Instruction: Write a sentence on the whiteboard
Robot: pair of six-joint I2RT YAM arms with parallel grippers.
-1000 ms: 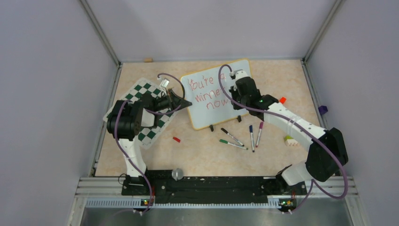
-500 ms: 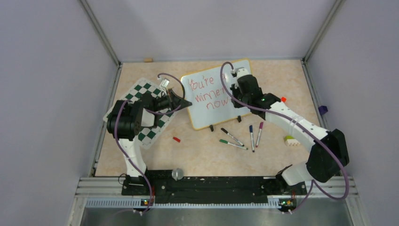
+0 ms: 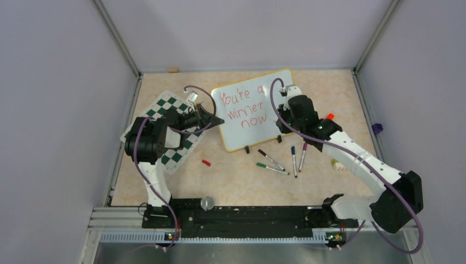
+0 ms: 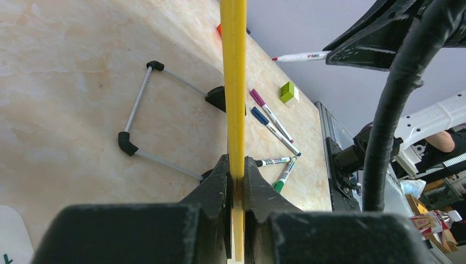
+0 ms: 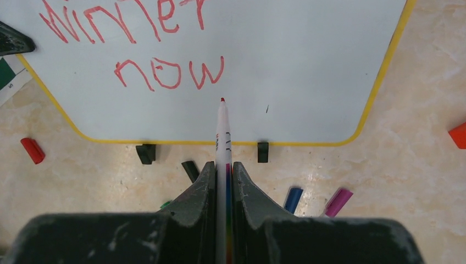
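Edgewise, the whiteboard [image 4: 233, 82] sits clamped between left fingers [image 4: 211, 190]; right fingers [image 5: 198, 198] pinch a marker [image 5: 222, 132] over it.

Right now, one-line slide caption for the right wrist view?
Right gripper shut on a red-tipped marker, tip clear of the whiteboard, in view just below the handwritten "now".

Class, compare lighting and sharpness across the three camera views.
Top external view: even light, faint shadows, writing on the whiteboard readable. Left wrist view: the left fingers are dark, nearly featureless. Right wrist view: the marker and writing are sharp; the right fingers look softer.
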